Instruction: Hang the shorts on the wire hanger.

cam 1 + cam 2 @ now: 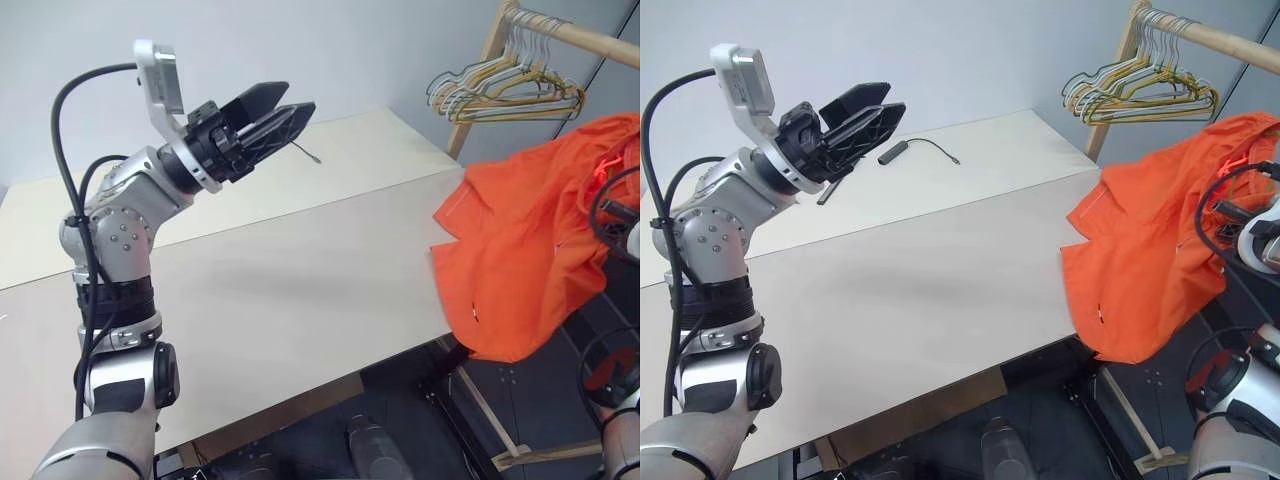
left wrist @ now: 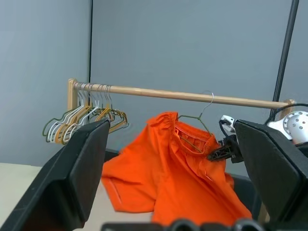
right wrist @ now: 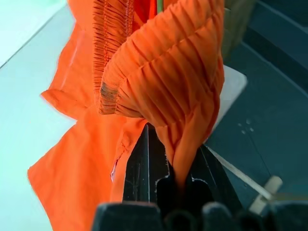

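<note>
Black fingers of our left gripper [image 1: 268, 122] stand spread wide and empty, raised over the pale surface [image 1: 300, 290] and aimed toward the rack. Behind it a small cable [image 1: 920, 147] lies on the surface. Further right, the bunch of hangers [image 1: 505, 90] hangs from the wooden rail [image 2: 192, 96]. Beyond that the shorts [image 1: 530, 250] hang in the air off the surface's right edge, their waistband pinched in our clenched right gripper [image 3: 173, 178]. From the left wrist we see the hanger [image 2: 195, 127] threaded in the waistband, its hook over the rail. We judge the fabric could slide off the thin wire if it tilts, or the hook could miss the rail, since one gripper carries everything.
</note>
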Tool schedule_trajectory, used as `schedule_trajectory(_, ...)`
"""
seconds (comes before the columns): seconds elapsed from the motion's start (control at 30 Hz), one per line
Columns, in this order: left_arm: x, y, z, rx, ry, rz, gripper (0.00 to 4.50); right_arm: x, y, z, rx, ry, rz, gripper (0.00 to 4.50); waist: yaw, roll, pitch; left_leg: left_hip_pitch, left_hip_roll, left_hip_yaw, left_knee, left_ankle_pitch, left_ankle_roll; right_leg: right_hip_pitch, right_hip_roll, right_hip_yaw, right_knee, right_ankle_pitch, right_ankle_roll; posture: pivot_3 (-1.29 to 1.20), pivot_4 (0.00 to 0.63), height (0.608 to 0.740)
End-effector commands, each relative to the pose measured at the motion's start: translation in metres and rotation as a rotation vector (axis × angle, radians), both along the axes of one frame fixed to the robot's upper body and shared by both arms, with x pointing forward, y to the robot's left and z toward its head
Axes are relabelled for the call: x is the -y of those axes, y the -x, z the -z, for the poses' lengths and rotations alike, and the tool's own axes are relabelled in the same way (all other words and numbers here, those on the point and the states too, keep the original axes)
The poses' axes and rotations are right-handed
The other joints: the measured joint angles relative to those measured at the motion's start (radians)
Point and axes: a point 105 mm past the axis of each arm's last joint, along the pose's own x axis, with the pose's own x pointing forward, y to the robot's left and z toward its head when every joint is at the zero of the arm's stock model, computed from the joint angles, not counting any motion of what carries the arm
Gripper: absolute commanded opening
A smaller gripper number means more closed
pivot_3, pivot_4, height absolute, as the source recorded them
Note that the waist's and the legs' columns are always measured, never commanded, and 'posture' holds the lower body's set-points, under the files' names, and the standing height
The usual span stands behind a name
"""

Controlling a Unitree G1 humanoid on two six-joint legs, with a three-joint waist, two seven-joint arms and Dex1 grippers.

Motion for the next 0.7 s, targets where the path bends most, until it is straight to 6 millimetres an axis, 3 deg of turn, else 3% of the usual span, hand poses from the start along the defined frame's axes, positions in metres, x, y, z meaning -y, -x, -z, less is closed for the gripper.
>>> schedule_trajectory(0.03,-0.003,0.012,-0.020,0.083,0.016,0.008,4.46,0.021,0.012,-0.028,0.046,-0.003,0.123,0.00,0.002,0.001,0.001,0.000,0.000,0.000,0.000,0.000,0.000,0.000,0.000,0.000,0.000,0.000,0.000,-0.30,0.079,0.740)
schedule_trajectory(0.2,-0.002,0.014,-0.021,0.091,0.013,0.012,4.46,0.045,0.013,-0.035,0.060,-0.078,0.244,0.00,0.002,0.002,0.001,-0.001,0.001,0.001,0.000,-0.001,0.001,0.000,0.001,0.000,-0.002,0.000,0.001,-0.30,0.079,0.740)
schedule_trajectory(0.4,-0.002,0.017,-0.018,0.094,-0.005,0.014,4.46,0.072,0.017,-0.023,0.053,-0.145,0.361,0.00,0.002,0.003,0.003,0.000,0.001,0.006,-0.001,-0.002,0.003,0.001,0.001,0.002,-0.004,0.000,0.003,-0.29,0.083,0.740)
schedule_trajectory(0.57,-0.003,0.018,-0.017,0.094,-0.018,0.010,4.46,0.071,0.014,-0.014,0.035,-0.172,0.339,0.00,0.000,0.004,0.004,0.002,0.002,0.008,-0.001,-0.002,0.003,0.002,0.002,0.004,-0.005,0.000,0.004,-0.28,0.084,0.740)
schedule_trajectory(0.7,-0.002,0.019,-0.016,0.096,-0.032,0.006,4.50,0.063,0.010,-0.003,-0.007,-0.141,0.310,1.18,0.000,0.003,0.004,0.004,0.003,0.008,-0.001,-0.002,0.003,0.006,0.003,0.005,-0.007,0.000,0.004,-0.28,0.085,0.740)
